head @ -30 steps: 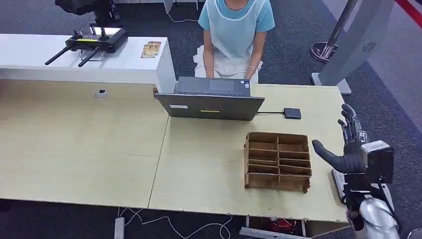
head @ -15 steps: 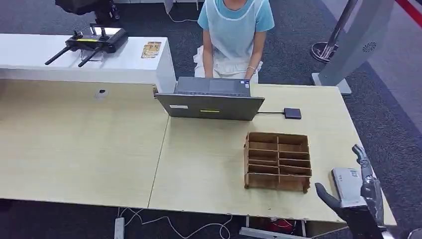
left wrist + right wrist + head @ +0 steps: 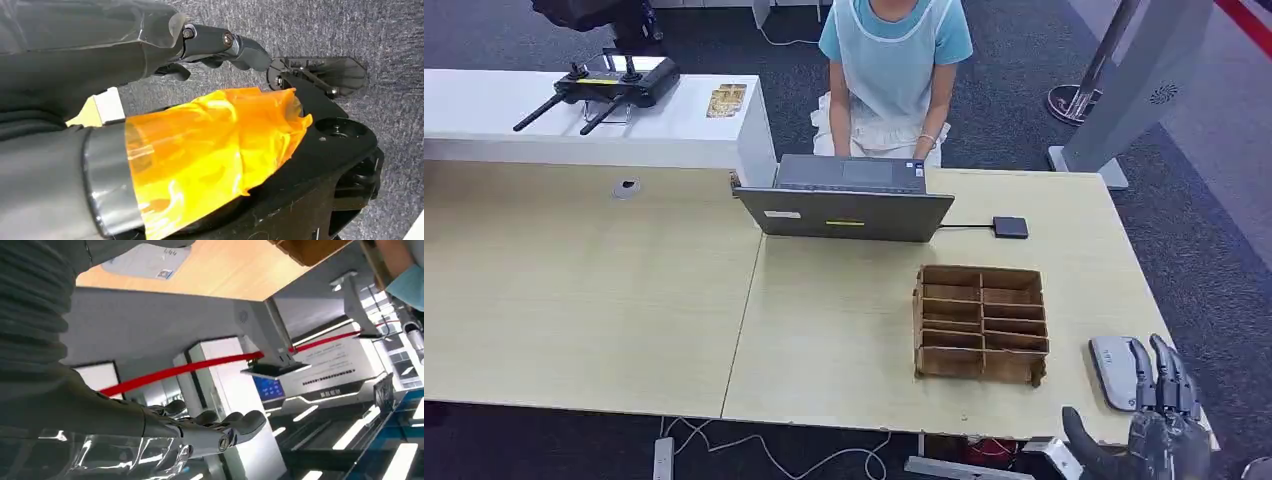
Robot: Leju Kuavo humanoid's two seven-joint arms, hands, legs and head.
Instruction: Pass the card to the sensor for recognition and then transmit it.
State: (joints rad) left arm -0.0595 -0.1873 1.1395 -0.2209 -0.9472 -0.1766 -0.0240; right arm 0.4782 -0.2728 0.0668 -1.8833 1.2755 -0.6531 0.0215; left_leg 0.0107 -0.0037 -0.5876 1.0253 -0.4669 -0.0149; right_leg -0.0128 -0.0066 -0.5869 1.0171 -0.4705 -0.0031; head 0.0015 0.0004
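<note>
The robot's right hand [image 3: 1159, 425] is low at the near right corner of the light wooden table [image 3: 844, 330], with its dark fingers [image 3: 1162, 372] straight and spread upward and the thumb out to the side; it holds nothing. The fingertips are just in front of the flat grey card with rounded corners [image 3: 1114, 368], which lies on the table near its right edge, beside the brown cardboard organiser with many compartments [image 3: 981, 322]. The fingers do not touch the card. In the right wrist view the same hand [image 3: 210, 432] is seen with fingers extended and apart, and the card [image 3: 145, 260] lies on the table surface.

The small dark square sensor [image 3: 1011, 227] sits further back on the table, joined by a thin cable to the grey open laptop [image 3: 849, 200]. A person in a light blue shirt and pale apron [image 3: 894, 60] sits behind the laptop. On the white counter [image 3: 594, 125] at the back left there is a black remote controller with antennas [image 3: 604, 85].

The left hand [image 3: 200, 47] hangs above grey carpet; its dark fingers look extended with nothing in them, beside orange tape [image 3: 210, 150] on the robot's body
</note>
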